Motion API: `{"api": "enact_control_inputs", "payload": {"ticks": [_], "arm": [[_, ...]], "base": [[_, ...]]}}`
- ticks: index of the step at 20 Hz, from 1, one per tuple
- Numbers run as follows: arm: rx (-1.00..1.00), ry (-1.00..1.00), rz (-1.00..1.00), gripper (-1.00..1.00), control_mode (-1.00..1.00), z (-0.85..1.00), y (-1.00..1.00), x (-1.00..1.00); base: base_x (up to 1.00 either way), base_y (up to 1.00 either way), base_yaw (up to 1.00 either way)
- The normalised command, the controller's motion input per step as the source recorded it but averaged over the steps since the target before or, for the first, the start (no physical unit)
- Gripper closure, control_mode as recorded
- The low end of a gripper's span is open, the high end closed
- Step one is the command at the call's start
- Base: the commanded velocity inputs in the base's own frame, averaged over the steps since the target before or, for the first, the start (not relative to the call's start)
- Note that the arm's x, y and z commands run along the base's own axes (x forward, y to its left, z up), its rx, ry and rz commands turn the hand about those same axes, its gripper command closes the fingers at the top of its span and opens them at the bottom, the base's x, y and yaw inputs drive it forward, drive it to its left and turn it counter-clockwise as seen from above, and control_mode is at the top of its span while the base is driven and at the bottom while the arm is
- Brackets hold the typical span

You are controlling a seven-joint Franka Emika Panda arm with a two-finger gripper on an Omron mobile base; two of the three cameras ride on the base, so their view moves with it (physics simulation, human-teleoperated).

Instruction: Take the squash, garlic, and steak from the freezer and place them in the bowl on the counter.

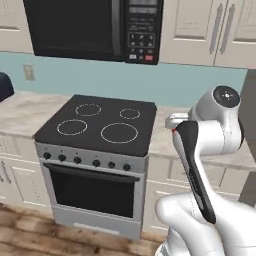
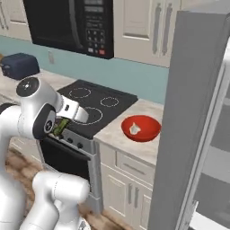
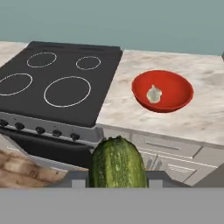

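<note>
With the garlic (image 3: 153, 93) already in the red bowl (image 3: 181, 99), the fingers (image 3: 154, 176) clamped on the squash (image 3: 117, 163) must carry it over the tabletop (image 3: 205, 118) to release.

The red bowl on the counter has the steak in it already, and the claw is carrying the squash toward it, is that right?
Not quite. In the hand view, the red bowl on the counter holds the garlic, not the steak. The rest stands: the claw has the squash, with the bowl ahead of it.
</note>
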Motion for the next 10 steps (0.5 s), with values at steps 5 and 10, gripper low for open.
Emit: {"api": "enact_control_inputs", "payload": {"ticks": [5,10], "arm": [[0.00,0.00,0.00,1.00,1.00,0.00,0.00,0.00],[0.00,0.00,0.00,1.00,1.00,0.00,0.00,0.00]], "base": [[0.44,0.00,-0.65],[0.55,0.08,-0.66]]}}
